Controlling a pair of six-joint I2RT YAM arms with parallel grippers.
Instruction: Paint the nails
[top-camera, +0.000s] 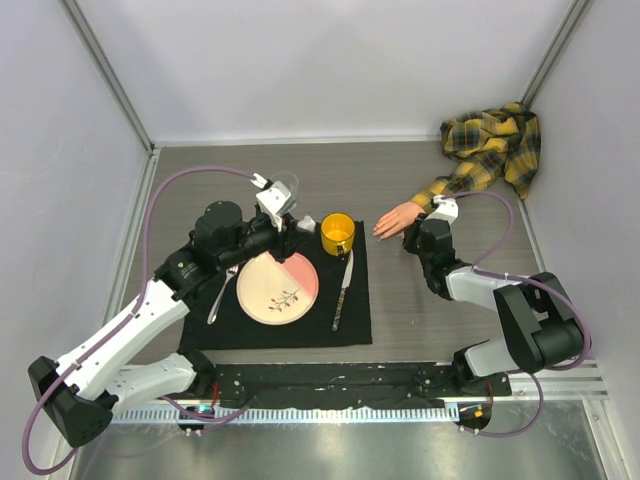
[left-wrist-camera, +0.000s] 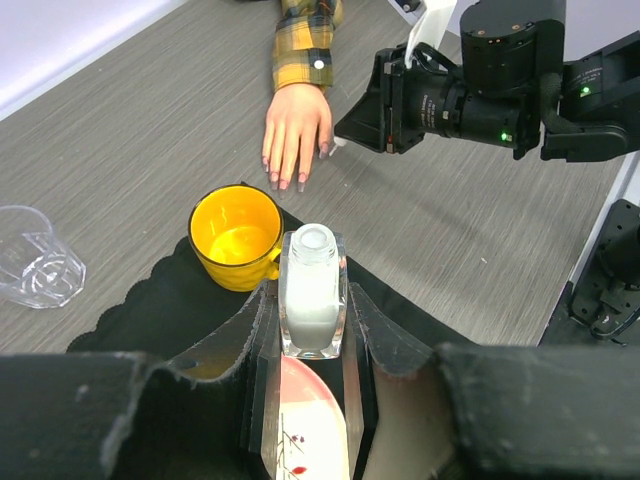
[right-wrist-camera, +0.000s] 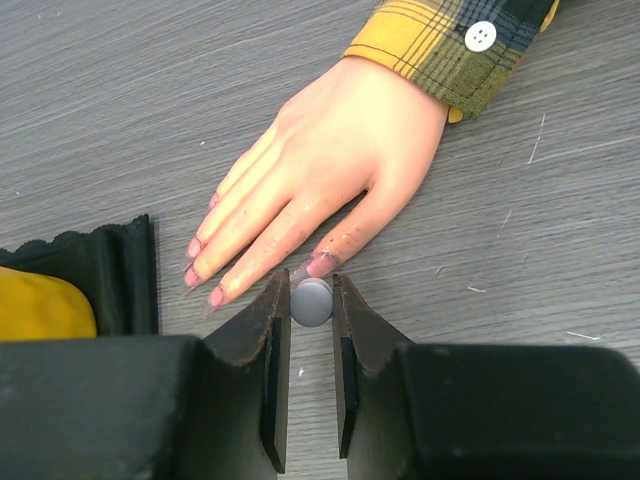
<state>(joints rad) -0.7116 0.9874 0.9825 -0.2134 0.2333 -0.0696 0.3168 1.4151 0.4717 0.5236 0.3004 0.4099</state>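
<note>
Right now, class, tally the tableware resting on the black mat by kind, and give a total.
Plate: 1
Mug: 1
Knife: 1
Fork or spoon: 1
Total: 4

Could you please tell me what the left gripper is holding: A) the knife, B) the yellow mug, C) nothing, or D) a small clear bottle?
D: in the left wrist view, the left gripper is clamped on the small clear bottle, while the yellow mug stands ungripped beyond it.
</note>
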